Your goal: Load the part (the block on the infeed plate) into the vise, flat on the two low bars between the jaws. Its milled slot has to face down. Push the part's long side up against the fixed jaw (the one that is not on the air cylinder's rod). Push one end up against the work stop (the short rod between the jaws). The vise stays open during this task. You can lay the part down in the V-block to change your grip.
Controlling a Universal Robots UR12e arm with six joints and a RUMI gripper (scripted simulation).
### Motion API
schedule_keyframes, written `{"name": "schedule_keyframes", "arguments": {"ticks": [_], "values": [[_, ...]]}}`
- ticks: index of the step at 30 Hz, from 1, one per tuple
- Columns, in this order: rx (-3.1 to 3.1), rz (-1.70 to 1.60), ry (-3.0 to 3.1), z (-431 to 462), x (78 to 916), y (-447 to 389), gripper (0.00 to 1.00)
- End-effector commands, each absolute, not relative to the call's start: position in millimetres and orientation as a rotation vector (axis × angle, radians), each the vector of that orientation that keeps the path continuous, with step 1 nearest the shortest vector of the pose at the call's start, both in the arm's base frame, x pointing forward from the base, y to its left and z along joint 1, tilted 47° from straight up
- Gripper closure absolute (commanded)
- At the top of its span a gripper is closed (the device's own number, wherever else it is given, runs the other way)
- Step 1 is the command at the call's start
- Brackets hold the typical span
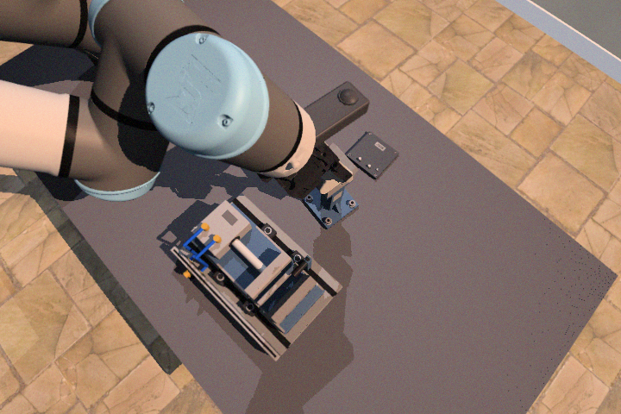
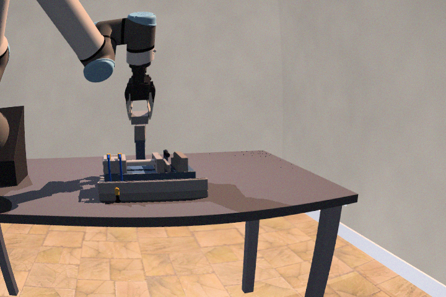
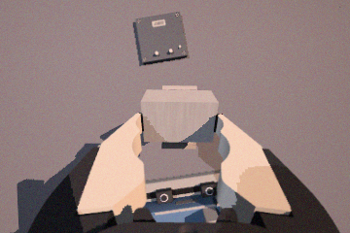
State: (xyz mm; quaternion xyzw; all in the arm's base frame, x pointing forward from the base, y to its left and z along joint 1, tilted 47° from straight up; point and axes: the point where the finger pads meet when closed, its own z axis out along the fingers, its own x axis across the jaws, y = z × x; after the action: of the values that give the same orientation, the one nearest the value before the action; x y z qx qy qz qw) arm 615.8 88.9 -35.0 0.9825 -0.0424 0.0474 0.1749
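My gripper (image 2: 139, 117) (image 3: 178, 115) points down and is shut on the grey block (image 2: 139, 120) (image 3: 179, 109), one jaw on each side. The block's slot cannot be made out. In the exterior view the block shows just above the V-block stand (image 2: 139, 133) (image 1: 328, 216), with a thin gap between them. The open vise stands nearer that camera, with its fixed jaw (image 1: 296, 298) (image 2: 180, 162), rod-side jaw (image 1: 271, 277) (image 2: 157, 163) and black work stop (image 1: 299, 268) (image 2: 166, 153). No part lies between its jaws. The arm partly hides my gripper in the top view.
A dark square plate (image 1: 372, 155) (image 3: 161, 40) with small pins lies beyond the V-block stand, with no block on it. The vise's cylinder body (image 1: 222, 224) (image 2: 114, 164) has blue fittings standing up. A long grey rail (image 2: 153, 190) runs along the vise's near side.
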Motion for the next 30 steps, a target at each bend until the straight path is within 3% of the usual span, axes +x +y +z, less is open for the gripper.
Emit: {"name": "schedule_keyframes", "arguments": {"ticks": [1, 30], "values": [[2.727, 0.128, -0.123, -35.1, 616.1, 89.6, 1.0], [2.452, 0.103, -0.131, -36.3, 616.3, 91.5, 1.0]]}}
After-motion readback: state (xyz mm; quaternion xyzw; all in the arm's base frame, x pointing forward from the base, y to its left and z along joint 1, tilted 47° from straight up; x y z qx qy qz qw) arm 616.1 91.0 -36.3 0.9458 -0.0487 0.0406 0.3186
